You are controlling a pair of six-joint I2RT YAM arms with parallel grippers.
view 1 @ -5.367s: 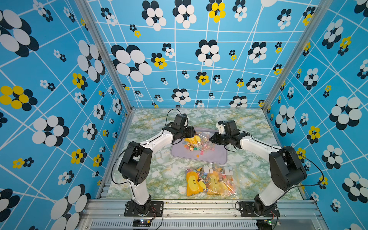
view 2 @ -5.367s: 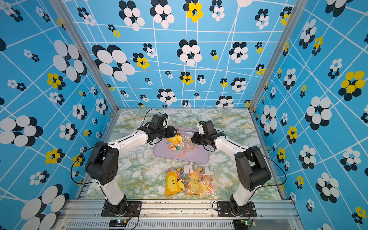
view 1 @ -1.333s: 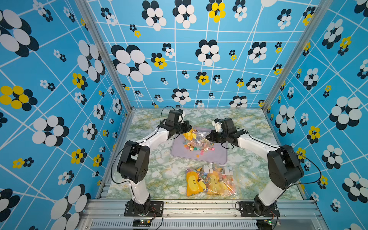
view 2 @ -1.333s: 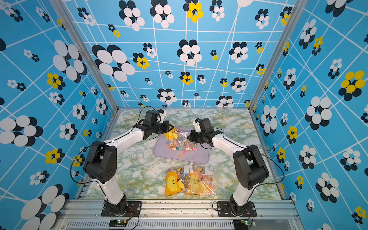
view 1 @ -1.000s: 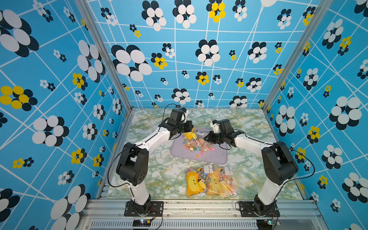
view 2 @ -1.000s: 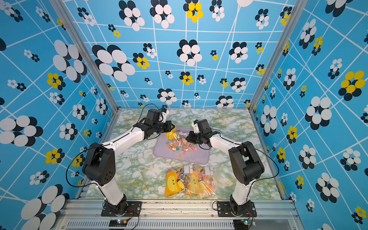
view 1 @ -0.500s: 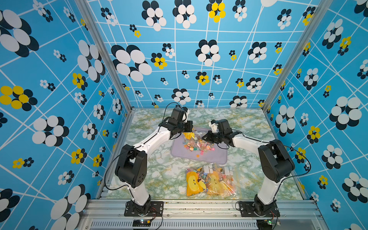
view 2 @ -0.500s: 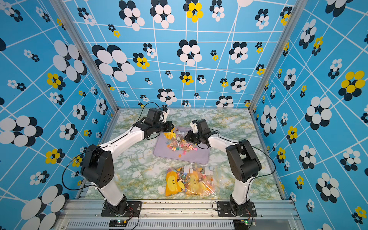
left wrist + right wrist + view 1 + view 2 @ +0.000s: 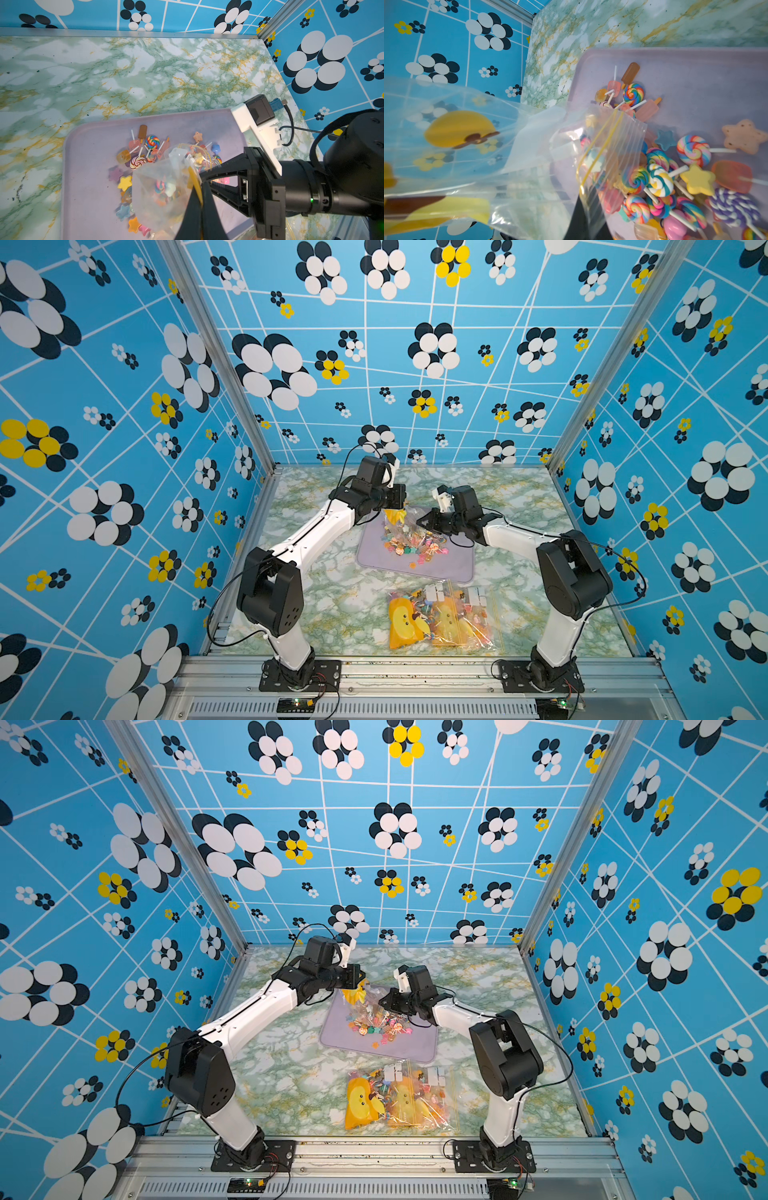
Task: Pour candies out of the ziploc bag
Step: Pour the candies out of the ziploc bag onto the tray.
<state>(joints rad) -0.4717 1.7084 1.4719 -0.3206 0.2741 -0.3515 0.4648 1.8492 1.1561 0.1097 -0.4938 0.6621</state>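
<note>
Clear bag [image 9: 402, 523] slopes from the left end effector [image 9: 394, 512], clamped on its raised bottom, down to the right end effector [image 9: 420, 522], clamped by its mouth, just above candies [image 9: 415, 548] on a tray [image 9: 451, 568].

You see the clear ziploc bag [image 9: 529, 145], printed with yellow shapes, its yellow-lined mouth open over the lilac tray [image 9: 695, 68]. Heaped candies [image 9: 658, 180], swirl lollipops and stars, lie on the tray at that mouth. Your right tool [image 9: 581, 218] pinches the bag's rim. The tray rests on the green marbled bench [image 9: 591, 27].
</note>
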